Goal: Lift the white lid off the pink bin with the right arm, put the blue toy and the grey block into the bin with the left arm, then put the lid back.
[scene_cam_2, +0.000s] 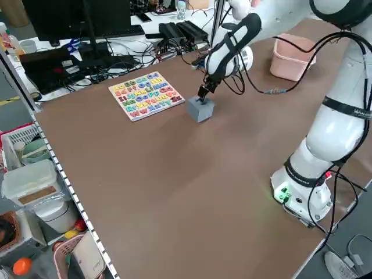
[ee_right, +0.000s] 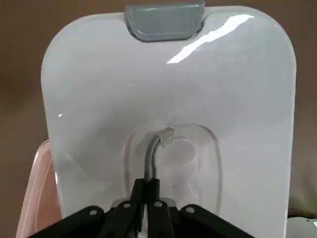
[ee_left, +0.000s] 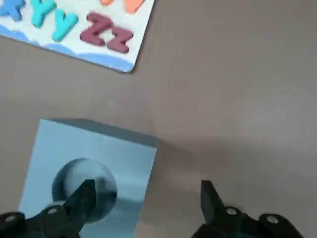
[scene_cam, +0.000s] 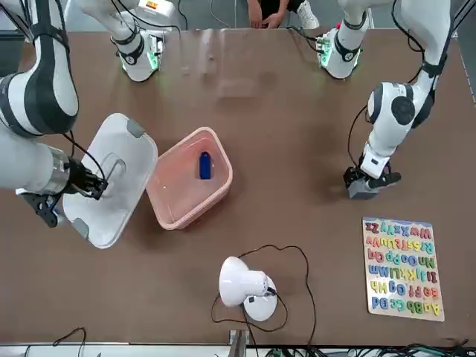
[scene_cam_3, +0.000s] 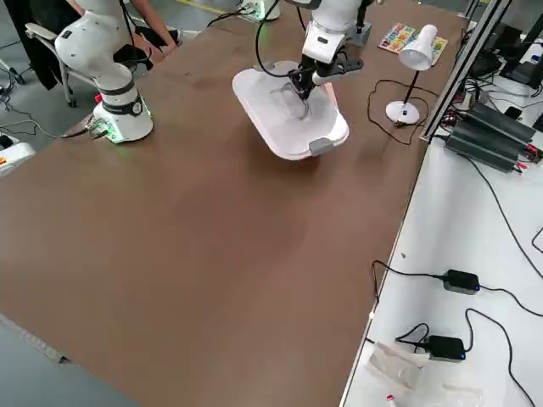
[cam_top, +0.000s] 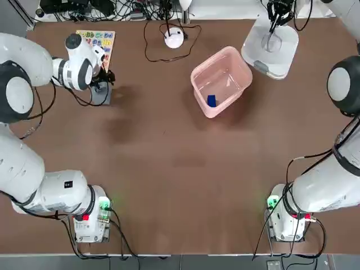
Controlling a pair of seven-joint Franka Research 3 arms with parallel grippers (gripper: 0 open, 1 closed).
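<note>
Brown table (cam_top: 169, 169): my left gripper (ee_left: 148, 191), spread at grey block (ee_left: 94, 144), needed centring; my right gripper (ee_right: 147, 184) pinched white lid (ee_right: 99, 94) by handle (ee_right: 151, 156).

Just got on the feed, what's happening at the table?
The right pincer is holding the white lid by its handle, off to one side of the pink bin. The blue toy is already in the bin. The left pincer, open, is at the grey block, which is on the table beside the letter board.
</note>
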